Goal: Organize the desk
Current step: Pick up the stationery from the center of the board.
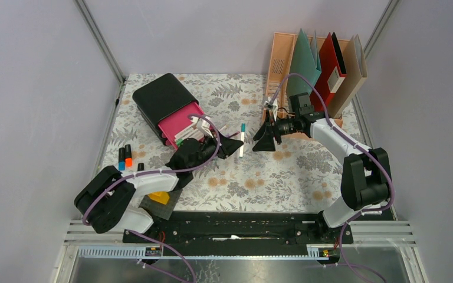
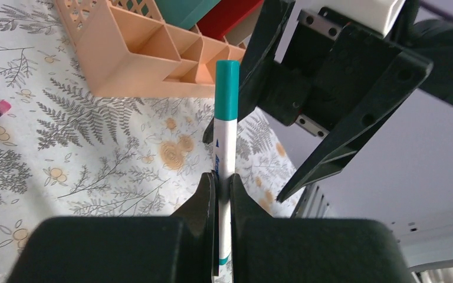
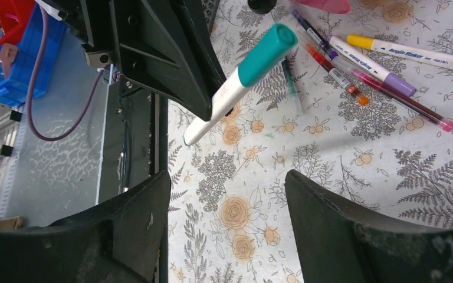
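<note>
The desk [image 1: 271,177] is covered in a pale cloth with grey ferns and orange flowers. My left gripper [image 1: 231,146] is shut on a white marker with a teal cap [image 1: 242,140] and holds it above the middle of the desk. In the left wrist view the marker [image 2: 226,118] stands up between the closed fingers [image 2: 209,197]. My right gripper [image 1: 265,138] is open and empty, facing the marker from the right, a short gap away. In the right wrist view the marker [image 3: 242,71] hangs ahead of the spread fingers [image 3: 147,212].
A black drawer box [image 1: 162,100] with an open pink drawer stands at the back left. A peach file rack [image 1: 318,65] with folders stands at the back right. Highlighters [image 1: 125,156] lie at the left. Several pens [image 3: 360,59] lie on the cloth.
</note>
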Available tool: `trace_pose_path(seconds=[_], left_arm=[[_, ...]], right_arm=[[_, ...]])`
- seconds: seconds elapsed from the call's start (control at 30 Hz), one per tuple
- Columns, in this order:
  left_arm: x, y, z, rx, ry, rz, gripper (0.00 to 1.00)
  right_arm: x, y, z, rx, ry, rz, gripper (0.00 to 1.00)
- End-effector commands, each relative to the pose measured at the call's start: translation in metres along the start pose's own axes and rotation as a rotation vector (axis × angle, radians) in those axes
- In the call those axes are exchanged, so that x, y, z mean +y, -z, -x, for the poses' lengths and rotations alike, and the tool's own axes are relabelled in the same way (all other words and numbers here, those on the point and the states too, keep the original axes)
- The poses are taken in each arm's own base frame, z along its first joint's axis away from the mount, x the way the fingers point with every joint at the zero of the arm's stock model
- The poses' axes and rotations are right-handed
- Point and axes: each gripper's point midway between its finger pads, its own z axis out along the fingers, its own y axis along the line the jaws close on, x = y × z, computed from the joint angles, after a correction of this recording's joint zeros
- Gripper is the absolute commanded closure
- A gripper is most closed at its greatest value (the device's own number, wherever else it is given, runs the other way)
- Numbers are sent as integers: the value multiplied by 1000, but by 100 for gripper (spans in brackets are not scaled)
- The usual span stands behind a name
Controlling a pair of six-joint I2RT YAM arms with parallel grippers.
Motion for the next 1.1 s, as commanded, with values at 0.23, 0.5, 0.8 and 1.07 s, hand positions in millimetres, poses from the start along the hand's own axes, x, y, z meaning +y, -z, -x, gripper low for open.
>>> trace_pose_path(seconds=[0.23,0.5,0.8,1.07], left_arm=[[-15,-6,29,-140,131,-52,100],[-19,-8,32,-152,162,-73,100],[-24,-14,31,-150,198,-110,100],[-31,-21,32,-153,214,-145,100]], right_arm=[[15,-3,21,-91,-65,79,21],[8,-7,21,-108,-154,80,18],[12,-20,20,-117,-209,121,19],[16,-39,12,-77,-247,153,32]])
